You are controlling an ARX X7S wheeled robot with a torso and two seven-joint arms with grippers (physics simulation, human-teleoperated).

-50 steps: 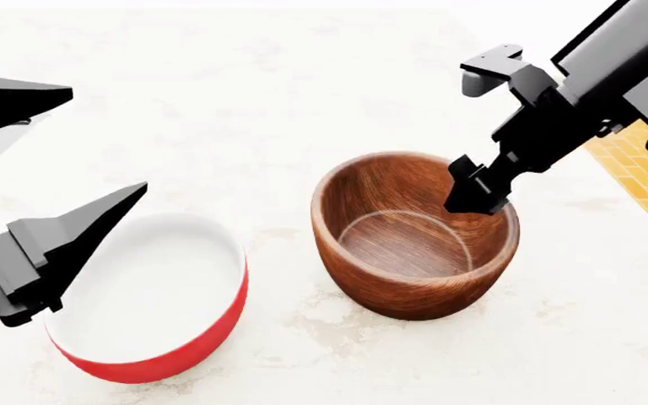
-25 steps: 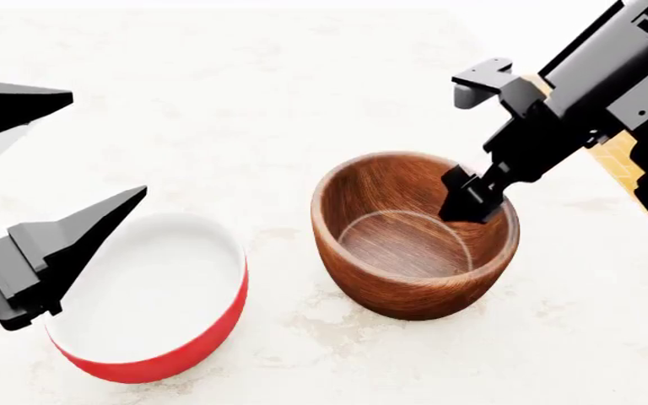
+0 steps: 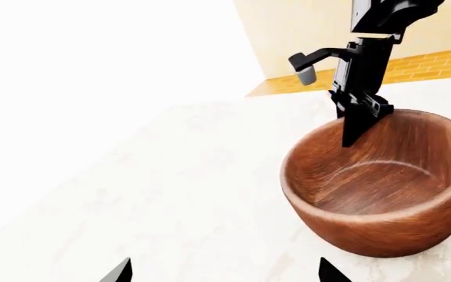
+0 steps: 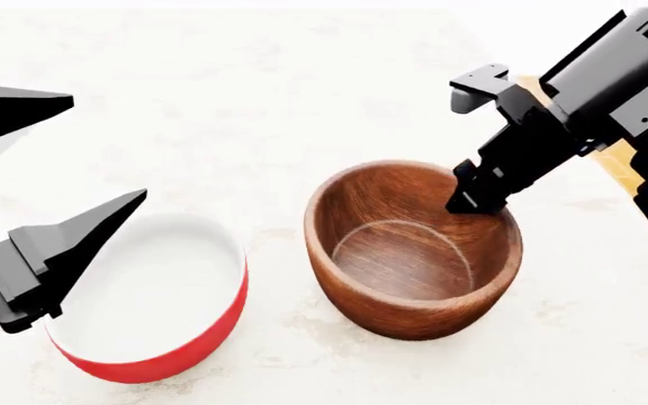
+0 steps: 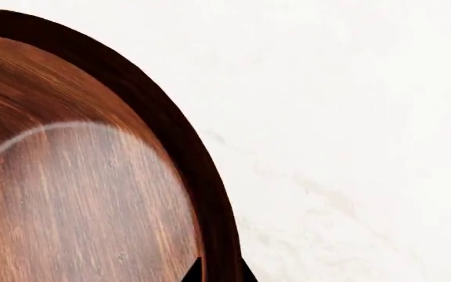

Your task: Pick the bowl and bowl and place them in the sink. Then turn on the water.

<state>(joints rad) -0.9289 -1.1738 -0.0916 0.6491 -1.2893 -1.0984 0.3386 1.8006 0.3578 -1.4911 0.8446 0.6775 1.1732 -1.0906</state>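
Note:
The brown wooden bowl [image 4: 408, 253] stands right of centre on the white counter, and it also fills the left of the right wrist view. My right gripper [image 4: 471, 198] is shut on the wooden bowl's far right rim [image 5: 209, 194], one finger inside and one outside. The red bowl with a white inside [image 4: 155, 295] sits at the near left. Above its left edge my left gripper [image 4: 108, 148] hangs open, holding nothing; only its two tips [image 3: 124, 273] show in the left wrist view. The sink is out of view.
The marbled white counter [image 4: 301, 101] stretches to the back. Its right edge borders an orange tiled surface [image 4: 623, 156], which also shows in the left wrist view [image 3: 421, 61].
The right gripper has settled onto the wooden bowl's rim, and the bowl has shifted slightly to the near left and now looks a bit larger. The left gripper and red bowl have not moved.

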